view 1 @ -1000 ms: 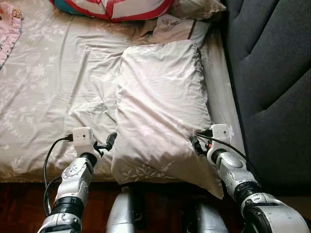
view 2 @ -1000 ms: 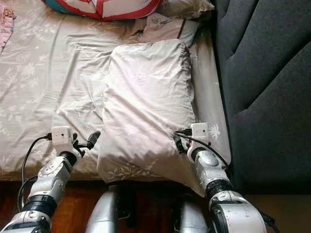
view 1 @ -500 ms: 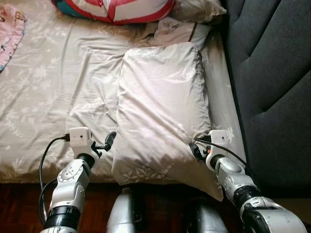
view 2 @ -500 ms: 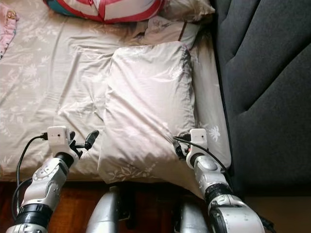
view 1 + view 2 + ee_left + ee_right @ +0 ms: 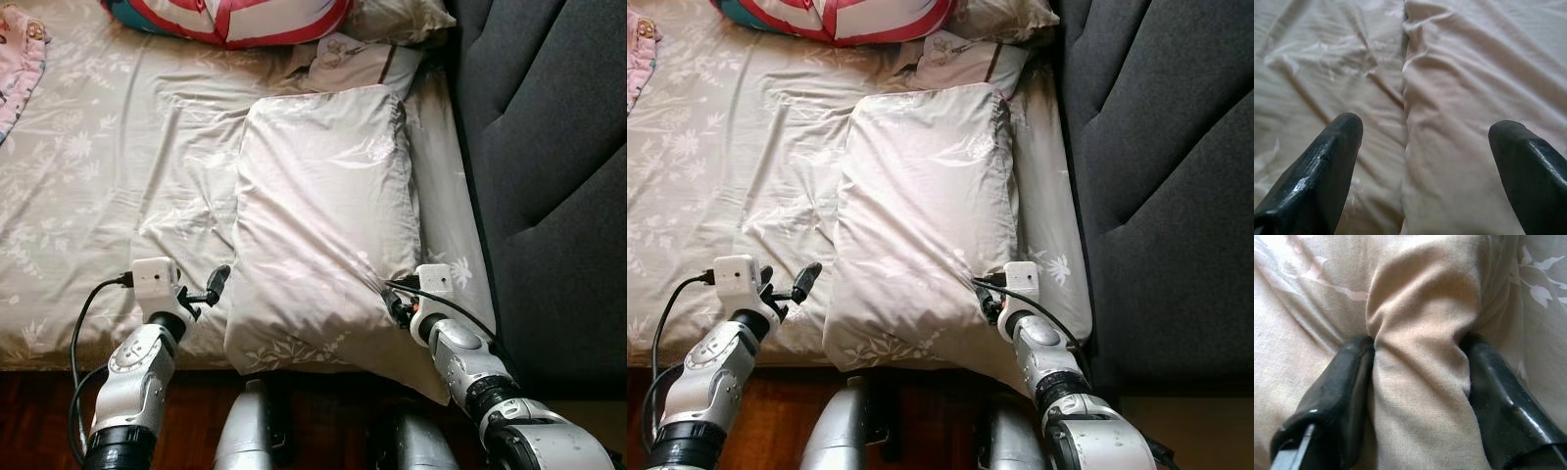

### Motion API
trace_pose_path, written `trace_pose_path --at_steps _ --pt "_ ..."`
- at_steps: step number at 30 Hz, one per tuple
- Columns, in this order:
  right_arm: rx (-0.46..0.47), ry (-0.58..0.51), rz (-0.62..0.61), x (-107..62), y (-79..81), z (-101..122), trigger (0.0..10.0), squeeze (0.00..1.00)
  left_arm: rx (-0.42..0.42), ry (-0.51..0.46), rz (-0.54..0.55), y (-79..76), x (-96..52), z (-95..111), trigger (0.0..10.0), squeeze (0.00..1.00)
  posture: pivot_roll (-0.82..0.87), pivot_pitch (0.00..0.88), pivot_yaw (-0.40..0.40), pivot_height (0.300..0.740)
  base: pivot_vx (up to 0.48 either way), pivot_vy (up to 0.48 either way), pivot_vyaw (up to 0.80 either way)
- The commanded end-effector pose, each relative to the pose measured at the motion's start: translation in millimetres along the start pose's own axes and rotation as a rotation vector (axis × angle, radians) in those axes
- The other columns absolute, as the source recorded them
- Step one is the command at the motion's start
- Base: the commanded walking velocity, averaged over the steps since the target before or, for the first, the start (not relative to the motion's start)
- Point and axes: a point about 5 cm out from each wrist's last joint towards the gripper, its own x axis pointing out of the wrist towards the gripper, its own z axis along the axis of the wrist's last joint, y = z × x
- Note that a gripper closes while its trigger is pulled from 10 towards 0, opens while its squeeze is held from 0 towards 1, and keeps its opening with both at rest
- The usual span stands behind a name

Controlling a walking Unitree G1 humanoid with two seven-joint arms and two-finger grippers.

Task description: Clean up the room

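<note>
At the upper left of the head views, a pink garment (image 5: pixel 20 59) lies at the edge of the bed (image 5: pixel 88 176), whose pale flowered sheet is creased. In the lower left, the left tool (image 5: pixel 217 287) hovers just beside the pillow's left edge, its two black fingers (image 5: pixel 1327 161) spread wide apart with nothing between them; the wrist view shows them straddling the seam where the pillow meets the sheet. The pillow (image 5: pixel 323 215), in the same beige flowered cloth, lies lengthwise in the middle of the frame, its near end hanging over the bed's front edge. Above it, at the top centre, sits a red, white and teal cushion (image 5: pixel 230 15), with another pale pillow (image 5: pixel 392 15) to its right. At the lower right of the pillow, the right tool (image 5: pixel 397 305) is closed on a bunched fold of the pillow's cloth, the fabric pinched between both fingers (image 5: pixel 1337 391). A dark padded headboard (image 5: pixel 549 176) fills the right side.
</note>
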Motion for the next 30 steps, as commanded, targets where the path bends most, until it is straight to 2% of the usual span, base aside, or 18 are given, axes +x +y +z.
trace_pose_path --at_steps 1,7,18,21,24,25,26,28,30 --pt "0.006 0.175 0.026 -6.9 8.7 -47.7 0.0 0.00 -0.010 0.024 0.029 5.9 -7.4 -5.8 10.0 0.00 0.05 0.324 0.050 0.668 0.000 0.000 0.00" --pt "0.003 0.174 0.030 -7.0 10.8 -49.5 0.0 0.00 -0.017 0.029 0.042 6.3 -12.6 -8.4 10.0 0.00 0.05 0.317 0.048 0.668 0.000 0.000 0.00" --pt "-0.001 0.159 0.016 -5.6 10.4 -44.6 0.0 0.00 -0.023 0.036 0.044 3.6 -13.4 -10.6 10.0 0.00 0.05 0.305 0.048 0.668 0.000 0.000 0.00" --pt "0.014 0.121 -0.041 -5.1 -0.2 -34.5 0.0 0.00 -0.023 0.037 0.046 3.8 -11.8 -10.7 10.0 0.00 0.04 0.300 0.051 0.668 0.000 0.000 0.00" --pt "0.056 0.049 -0.173 -7.7 -25.3 -18.3 0.0 0.00 -0.022 0.039 0.050 5.2 -11.9 -10.8 10.0 0.00 0.04 0.297 0.052 0.668 0.000 0.000 0.00" --pt "0.056 0.049 -0.173 -7.7 -25.3 -18.3 0.0 0.00 -0.022 0.039 0.050 5.2 -11.9 -10.8 10.0 0.00 0.04 0.297 0.052 0.668 0.000 0.000 0.00" --pt "0.081 0.022 -0.230 -10.5 -37.2 -13.8 0.0 0.00 -0.022 0.040 0.053 5.6 -11.5 -11.1 10.0 0.00 0.02 0.294 0.053 0.668 0.000 0.000 0.00" --pt "0.107 -0.004 -0.284 -14.1 -49.5 -10.2 0.0 0.00 -0.023 0.041 0.056 5.7 -10.9 -11.6 10.0 0.00 0.02 0.293 0.054 0.668 0.000 0.000 0.00" --pt "0.114 -0.014 -0.309 -16.3 -55.4 -9.6 0.0 0.00 -0.024 0.042 0.057 5.8 -10.8 -11.9 10.0 0.00 0.02 0.293 0.054 0.668 0.000 0.000 0.00"
